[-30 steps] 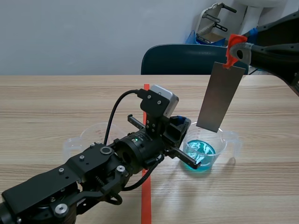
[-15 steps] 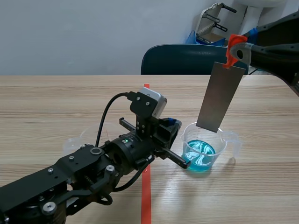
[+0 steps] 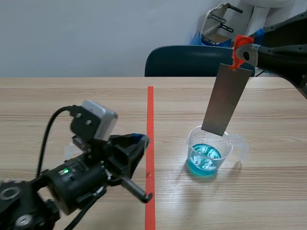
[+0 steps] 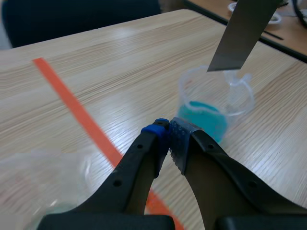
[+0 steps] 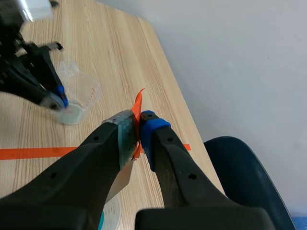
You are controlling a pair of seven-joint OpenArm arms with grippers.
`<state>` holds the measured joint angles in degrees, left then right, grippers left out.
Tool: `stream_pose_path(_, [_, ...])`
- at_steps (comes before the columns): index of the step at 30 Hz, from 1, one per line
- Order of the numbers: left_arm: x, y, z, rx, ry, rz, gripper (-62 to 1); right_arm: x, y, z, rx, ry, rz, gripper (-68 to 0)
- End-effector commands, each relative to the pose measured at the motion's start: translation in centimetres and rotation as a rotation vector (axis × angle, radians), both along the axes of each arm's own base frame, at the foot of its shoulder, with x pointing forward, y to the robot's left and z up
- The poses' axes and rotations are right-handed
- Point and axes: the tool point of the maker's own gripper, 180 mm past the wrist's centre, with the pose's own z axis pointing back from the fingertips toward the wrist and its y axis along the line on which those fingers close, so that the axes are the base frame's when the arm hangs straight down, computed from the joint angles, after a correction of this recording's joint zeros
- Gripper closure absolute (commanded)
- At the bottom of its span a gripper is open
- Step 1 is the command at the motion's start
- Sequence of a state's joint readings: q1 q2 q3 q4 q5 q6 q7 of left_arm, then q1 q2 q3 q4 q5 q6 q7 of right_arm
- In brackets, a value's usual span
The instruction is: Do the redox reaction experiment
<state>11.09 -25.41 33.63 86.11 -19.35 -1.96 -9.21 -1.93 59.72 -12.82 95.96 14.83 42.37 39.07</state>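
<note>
- Holding blue liquid, low in the cup: clear beaker (image 3: 209,152) right of the tape line (image 3: 150,143) on the table (image 3: 72,96).
- Second clear cup (image 4: 43,177) sits beside the left gripper (image 4: 169,136); contents cannot tell, blurred.
- Metal plate (image 3: 226,100) hangs tilted over the beaker, lower edge above the liquid, not dipped.
- Right gripper (image 5: 136,125) pinches the orange clip (image 3: 240,48) that carries the plate, fingers narrow on it.
- Left gripper fingers closed, pads touching, nothing between them.
- Change: left arm has pulled back from the beaker to its own side of the tape line; the tape now shows full length. Plate, clip and right arm unchanged.
- Dark blue chair (image 3: 187,60) behind the table's far edge.
- Left arm hides most of the second cup in the scene view.
</note>
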Motion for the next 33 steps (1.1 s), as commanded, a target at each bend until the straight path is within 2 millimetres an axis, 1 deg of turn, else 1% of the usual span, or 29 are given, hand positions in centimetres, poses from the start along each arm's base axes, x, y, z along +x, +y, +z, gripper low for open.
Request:
stream_pose_path(1, [-1.5, 0.8, 0.2, -0.001, 0.012, 0.000, -2.9, 0.0, 0.0, 1.3, 0.010, -0.026, 0.013, -0.8])
stream_pose_path(8, [-5.9, 5.9, 0.8, 0.080, 0.084, 0.089, -2.9, 0.0, 0.0, 1.3, 0.010, -0.026, 0.013, -0.8])
stream_pose_path(13, [-8.0, 9.4, 1.7, 0.134, 0.117, 0.177, -2.9, 0.0, 0.0, 1.3, 0.010, -0.026, 0.013, -0.8])
stream_pose_path(16, [-9.0, 10.8, 2.5, 0.163, 0.129, 0.205, -2.9, 0.0, 0.0, 1.3, 0.010, -0.026, 0.013, -0.8])
stream_pose_path(19, [-9.6, 11.7, 3.6, 0.180, 0.122, 0.221, -2.9, 0.0, 0.0, 1.3, 0.010, -0.026, 0.013, -0.8])
stream_pose_path(23, [-10.0, 12.3, 5.1, 0.198, 0.109, 0.228, -2.9, 0.0, 0.0, 1.3, 0.010, -0.026, 0.013, -0.8])
stream_pose_path(30, [-9.4, 12.2, 7.9, 0.192, 0.056, 0.236, -3.0, 0.0, 0.0, 1.3, 0.010, -0.026, 0.013, -0.8])
stream_pose_path(33, [-8.9, 12.6, 8.7, 0.199, 0.032, 0.266, -3.0, 0.0, 0.0, 1.3, 0.009, -0.026, 0.013, -0.8])
